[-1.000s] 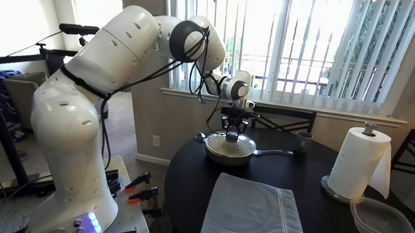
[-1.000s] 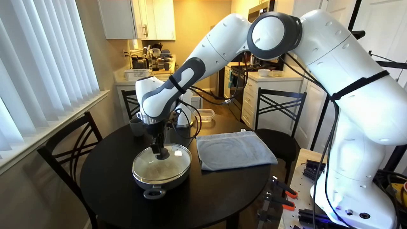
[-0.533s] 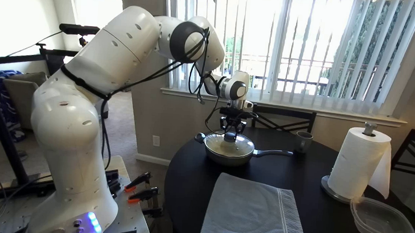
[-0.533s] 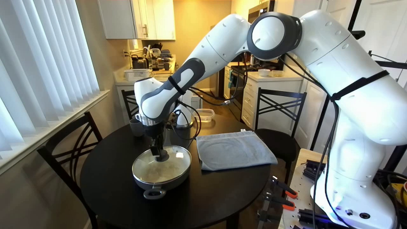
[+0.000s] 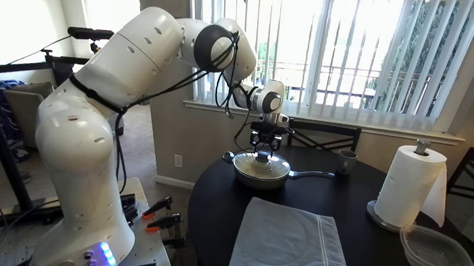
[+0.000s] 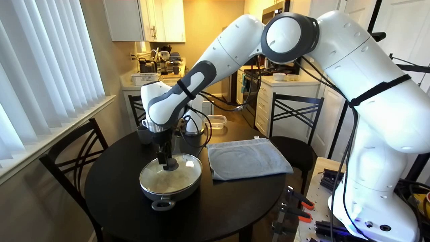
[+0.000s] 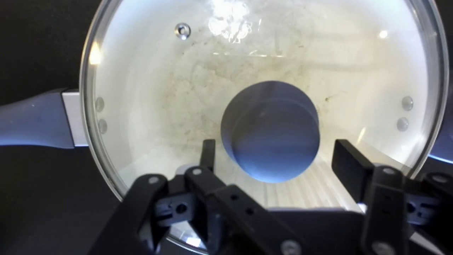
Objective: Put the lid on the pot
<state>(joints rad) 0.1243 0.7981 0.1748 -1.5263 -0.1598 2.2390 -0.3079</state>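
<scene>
The glass lid (image 7: 159, 88) with its metal rim lies on the pot (image 5: 258, 183), its edge following the pot's rim in both exterior views. Through the glass the pale inside of the pot shows. The pot's long dark handle (image 5: 313, 174) points away from the arm's base. At the lid's centre stands a round dark knob (image 7: 274, 141). My gripper (image 7: 276, 154) is open around it, one finger (image 7: 208, 152) on each side, with a gap between knob and fingers. In an exterior view the gripper (image 6: 165, 164) partly overlaps the knob (image 6: 173, 164).
A grey cloth (image 5: 288, 241) lies on the dark round table (image 5: 361, 258) beside the pot. A grey mug (image 5: 346, 161) stands past the handle. Farther off are a paper towel roll (image 5: 410, 187) and a plastic container (image 5: 437, 253). Chairs surround the table.
The lid has come down slightly and settled level on the pot. My fingers, closed on the knob before, have spread apart from it. The arm has hardly moved otherwise.
</scene>
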